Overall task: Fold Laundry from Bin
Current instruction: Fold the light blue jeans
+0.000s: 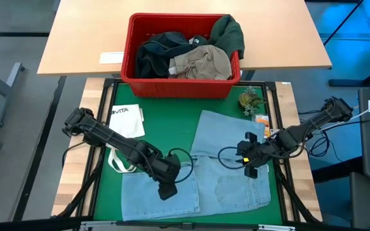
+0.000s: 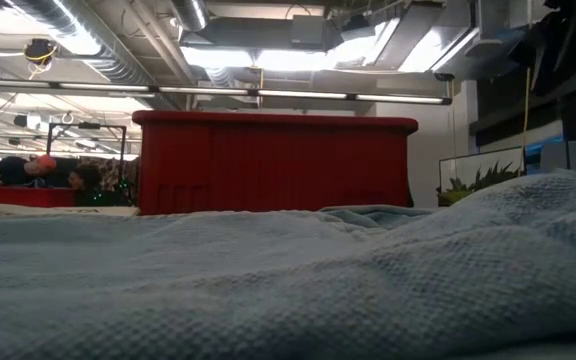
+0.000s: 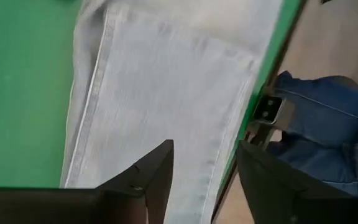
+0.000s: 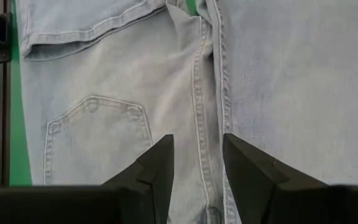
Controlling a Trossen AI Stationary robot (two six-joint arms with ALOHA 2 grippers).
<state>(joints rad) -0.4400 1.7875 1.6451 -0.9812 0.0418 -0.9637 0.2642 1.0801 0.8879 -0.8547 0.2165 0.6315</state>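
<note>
Jeans (image 1: pixel 227 170) flat on the mat at 6 o'clock of the bin (image 1: pixel 181 56). My left gripper (image 1: pixel 166 190) and right gripper (image 1: pixel 249 164) hover over denim, fingers apart, empty. Fold step: next, pinch an edge.

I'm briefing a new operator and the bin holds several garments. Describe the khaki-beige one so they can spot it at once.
Look at the red bin on the wooden table beyond the green mat. Inside it, the khaki-beige garment lies bunched at the right, toward the mat. It is the only pale piece there: the dark pile lies beside it and the dark green garment drapes over the far right corner.
</note>
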